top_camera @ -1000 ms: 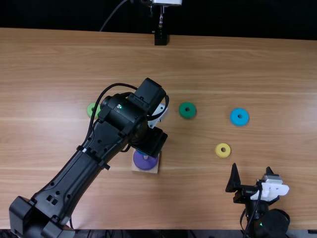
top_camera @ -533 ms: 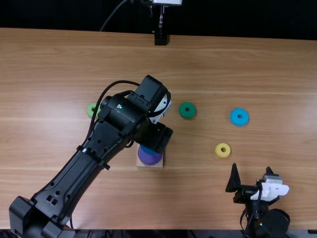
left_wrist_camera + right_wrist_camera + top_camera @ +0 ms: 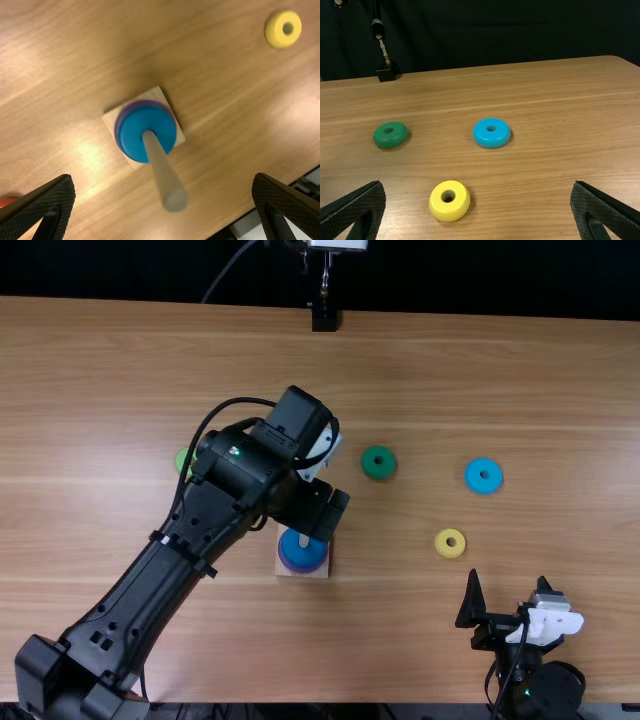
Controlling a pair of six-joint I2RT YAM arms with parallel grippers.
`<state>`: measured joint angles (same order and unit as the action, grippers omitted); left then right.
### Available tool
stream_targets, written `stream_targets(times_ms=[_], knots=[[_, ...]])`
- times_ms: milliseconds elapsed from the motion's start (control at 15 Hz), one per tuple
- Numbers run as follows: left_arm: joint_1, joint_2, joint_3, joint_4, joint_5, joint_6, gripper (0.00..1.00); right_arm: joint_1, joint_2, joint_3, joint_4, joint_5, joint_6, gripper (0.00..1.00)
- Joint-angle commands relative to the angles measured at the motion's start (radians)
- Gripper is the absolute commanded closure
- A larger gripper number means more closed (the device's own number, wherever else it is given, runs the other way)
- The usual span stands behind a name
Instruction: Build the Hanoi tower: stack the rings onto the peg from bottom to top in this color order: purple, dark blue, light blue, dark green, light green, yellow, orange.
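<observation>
In the top view, my left gripper [image 3: 328,512] is over the peg's far side. In the left wrist view, the left gripper [image 3: 162,205] is open, its fingers wide apart around the upper peg [image 3: 162,175]. A dark blue ring [image 3: 300,556] lies round the peg on the purple ring [image 3: 120,120], on a square wooden base [image 3: 111,119]. Open and unloaded, my right gripper [image 3: 508,592] stays near the table's front edge. Loose rings are light blue [image 3: 483,476], dark green [image 3: 378,462], yellow [image 3: 450,543] and light green [image 3: 182,461], partly behind the left arm.
An orange-red piece [image 3: 7,201] shows beside one left finger. A black stand [image 3: 325,317] is at the table's far edge. The left arm crosses the table's left half, beside the light green ring.
The base with its rings has shifted slightly right. The dark blue ring, largely under the left gripper before, now lies exposed on the purple one; the left gripper has drawn back a little.
</observation>
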<state>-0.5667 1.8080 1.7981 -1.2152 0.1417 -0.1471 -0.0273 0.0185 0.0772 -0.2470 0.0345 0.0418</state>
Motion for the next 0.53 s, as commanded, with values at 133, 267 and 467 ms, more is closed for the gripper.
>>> stream_targets(times_ms=[133,267,467], knots=[[0.122,-0.098,0.000,0.083,-0.011,-0.002,0.00,-0.010,-0.019,-0.063,-0.069,0.013,-0.001,0.00],[0.197,-0.142,-0.037,0.129,-0.011,-0.002,0.00,-0.010,-0.019,-0.063,-0.069,0.013,-0.001,0.00],[0.363,-0.288,-0.164,0.175,-0.007,0.005,0.00,-0.010,-0.019,-0.063,-0.069,0.013,-0.001,0.00]])
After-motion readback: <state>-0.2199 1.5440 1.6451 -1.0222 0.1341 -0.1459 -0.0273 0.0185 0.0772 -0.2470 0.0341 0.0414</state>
